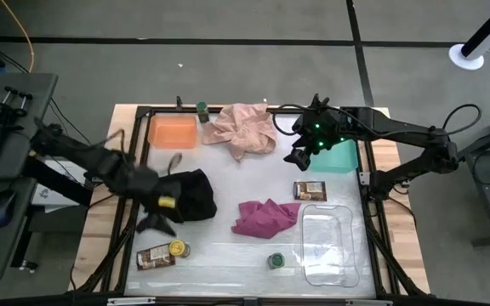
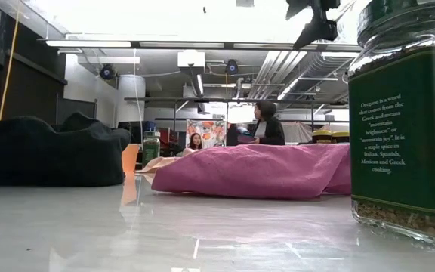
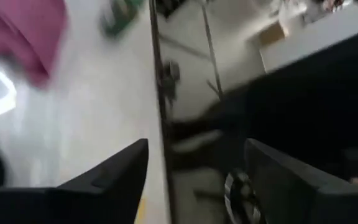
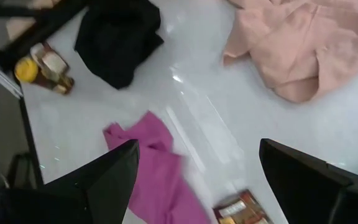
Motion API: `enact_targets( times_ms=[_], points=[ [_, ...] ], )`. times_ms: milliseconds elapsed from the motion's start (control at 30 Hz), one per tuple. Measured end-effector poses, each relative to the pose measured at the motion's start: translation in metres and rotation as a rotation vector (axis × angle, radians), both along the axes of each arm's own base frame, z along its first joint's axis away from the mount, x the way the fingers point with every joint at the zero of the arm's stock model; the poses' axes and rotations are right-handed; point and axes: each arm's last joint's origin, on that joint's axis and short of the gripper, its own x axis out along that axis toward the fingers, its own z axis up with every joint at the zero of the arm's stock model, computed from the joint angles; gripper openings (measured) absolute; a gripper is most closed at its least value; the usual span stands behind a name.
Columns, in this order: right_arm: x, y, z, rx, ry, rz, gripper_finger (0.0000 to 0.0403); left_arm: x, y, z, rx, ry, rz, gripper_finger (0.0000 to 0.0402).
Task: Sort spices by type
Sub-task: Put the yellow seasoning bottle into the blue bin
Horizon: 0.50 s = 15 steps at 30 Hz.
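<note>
A yellow-lidded jar (image 1: 178, 248) stands beside a flat brown packet (image 1: 155, 257) at the near left; both also show in the right wrist view, the jar (image 4: 27, 69) and the packet (image 4: 53, 65). A green-lidded jar (image 1: 276, 260) stands near the front, close to the low camera (image 2: 406, 121). Another green-lidded jar (image 1: 202, 110) stands at the far edge. A second brown packet (image 1: 310, 190) lies right of centre. My left gripper (image 1: 153, 223) is open and empty (image 3: 197, 180), beside the black cloth. My right gripper (image 1: 299, 159) is open and empty (image 4: 197, 180), raised over the far right.
An orange tray (image 1: 173, 132) sits at the far left, a teal tray (image 1: 340, 158) at the far right and a clear tray (image 1: 328, 242) at the near right. A pink cloth (image 1: 241, 129), a black cloth (image 1: 190, 194) and a magenta cloth (image 1: 266, 217) lie crumpled between them.
</note>
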Motion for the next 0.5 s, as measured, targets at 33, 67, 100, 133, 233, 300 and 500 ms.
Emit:
enact_targets(
  times_ms=[33,67,100,133,233,300,500],
  points=[
    [-0.001,0.0,-0.001,-0.005,0.011,0.01,0.0326,0.001,-0.009,-0.002,0.003,0.024,0.014,0.0266],
    [-0.001,0.0,-0.001,-0.011,0.019,0.019,0.0326,0.001,-0.019,-0.006,0.018,0.048,0.03,0.027],
    [-0.002,0.0,-0.002,-0.016,0.026,0.028,0.0326,0.0,-0.028,-0.01,0.042,0.069,0.048,0.0272],
    [-0.002,0.001,-0.002,-0.02,0.031,0.033,0.0326,-0.001,-0.037,-0.015,0.068,0.083,0.068,0.0273],
    [-0.003,0.001,-0.002,-0.035,0.043,0.048,0.0326,-0.004,-0.06,-0.028,0.156,0.102,0.136,0.0273],
    [-0.003,0.001,-0.003,-0.047,0.046,0.064,0.0326,-0.004,-0.071,-0.036,0.208,0.092,0.195,0.0273],
    [-0.003,0.001,-0.002,-0.074,0.046,0.096,0.0326,-0.001,-0.099,-0.067,0.352,0.124,0.156,0.0273]
  ],
)
